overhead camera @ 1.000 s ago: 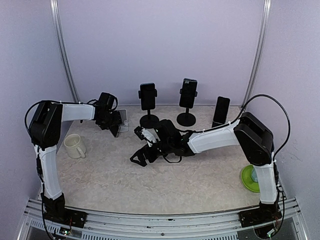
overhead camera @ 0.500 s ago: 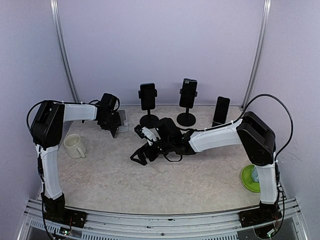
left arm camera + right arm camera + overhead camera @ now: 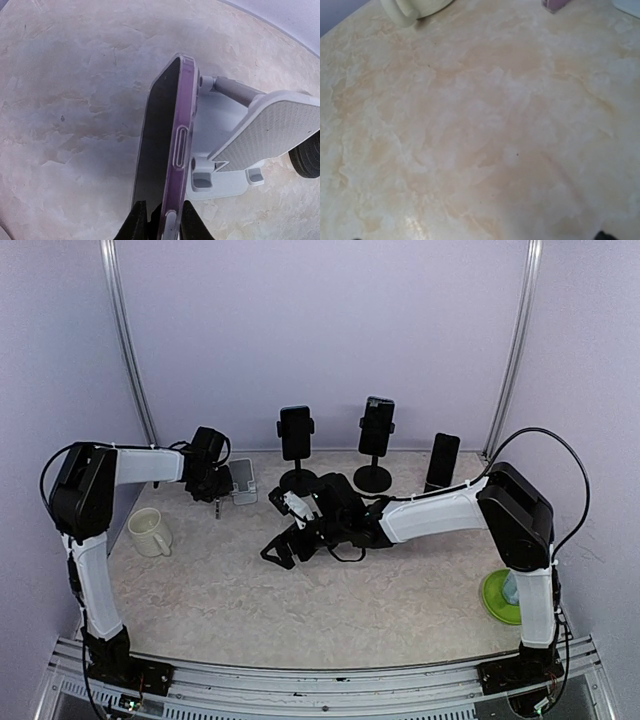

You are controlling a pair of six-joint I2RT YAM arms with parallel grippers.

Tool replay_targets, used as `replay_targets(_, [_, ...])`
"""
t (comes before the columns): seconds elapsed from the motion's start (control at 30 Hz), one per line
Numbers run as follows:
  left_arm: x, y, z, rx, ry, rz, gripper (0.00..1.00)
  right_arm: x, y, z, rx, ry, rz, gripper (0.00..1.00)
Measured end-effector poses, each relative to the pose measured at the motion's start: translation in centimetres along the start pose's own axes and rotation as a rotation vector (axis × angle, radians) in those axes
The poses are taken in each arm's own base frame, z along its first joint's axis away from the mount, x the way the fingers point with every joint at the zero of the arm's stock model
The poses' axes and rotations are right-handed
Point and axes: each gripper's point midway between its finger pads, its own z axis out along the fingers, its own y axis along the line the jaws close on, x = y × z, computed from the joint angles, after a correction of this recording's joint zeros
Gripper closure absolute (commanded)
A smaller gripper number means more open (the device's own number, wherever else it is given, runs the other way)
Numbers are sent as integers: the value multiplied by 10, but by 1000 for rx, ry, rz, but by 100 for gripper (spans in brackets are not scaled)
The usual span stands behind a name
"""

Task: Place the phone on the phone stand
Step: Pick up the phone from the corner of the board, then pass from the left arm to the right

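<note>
Top external view: the left gripper (image 3: 214,495) reaches to the far left part of the table (image 3: 330,610), just beside the white phone stand (image 3: 243,483); compared with a second ago it sits slightly further left, so the stand now shows whole instead of partly covered by the wrist. A cream mug (image 3: 150,532) stands nearer the arm bases, apart from both. The right gripper (image 3: 283,550) lies low over the table's middle with its fingers spread wide (its pose is nearly as it was a second ago). Two black stands (image 3: 295,440) at the far edge each carry a dark phone, and a green plate (image 3: 497,598) lies at the near right. Left wrist view: the phone (image 3: 167,145), in a clear purple case, is seen edge-on, its lower end pinched between the two fingers (image 3: 134,224), which are drawn in narrow on its faces. It stands close against the hinge side of the stand's base, the textured rest plate slanting away to the right; whether phone and stand touch cannot be told. Right wrist view: mostly bare marbled tabletop, with the mug's underside at the upper edge, a purple corner near the top right, and only a dark finger tip at the bottom edge.
</note>
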Motion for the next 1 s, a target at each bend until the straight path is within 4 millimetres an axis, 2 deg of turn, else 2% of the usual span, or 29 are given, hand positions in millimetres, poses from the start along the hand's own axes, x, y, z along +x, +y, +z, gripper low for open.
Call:
replay_targets(0.27, [4,19,-10,-21,3,-25,100,0,0,0,-1,0,0,0])
replay_targets(0.47, [8,23,-14,-21,-4,-53,100,-1,1,0,-2,0,-24,0])
replay_targets(0.6, [14,30,-25,-46,3,-96,100,-2,2,1,26,-7,-126,0])
replay_targets(0.77, [22,25,-57,-57,-22,-154,100,-6,7,-2,73,-55,-263,0])
replay_targets(0.87, [30,7,-85,-12,-47,-191,100,-9,11,-4,91,-93,-334,0])
replay_targets(1.0, [49,-20,-121,66,-66,-245,100,-23,17,-5,128,-161,-421,2])
